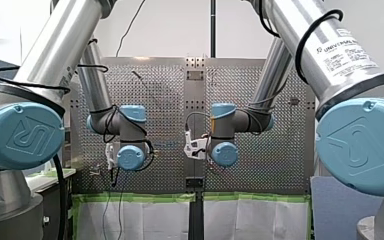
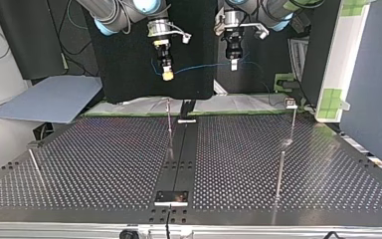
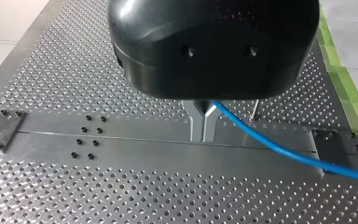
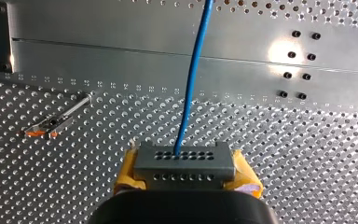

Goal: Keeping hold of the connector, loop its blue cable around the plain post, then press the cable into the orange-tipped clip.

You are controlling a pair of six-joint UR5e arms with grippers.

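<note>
Between left hand (image 3: 203, 133) and right hand's (image 4: 185, 179) one connector (image 4: 185, 161) runs one blue cable (image 4: 193, 79).

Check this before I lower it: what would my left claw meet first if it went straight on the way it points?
Probably the table's smooth centre strip, straight beyond the left claw, shut on the blue cable. Nothing shows between; a thin post stands aside.

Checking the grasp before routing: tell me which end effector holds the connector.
My right end effector: its yellow pads clamp the grey connector, blue cable leaving it. My left end effector pinches only the cable.
</note>
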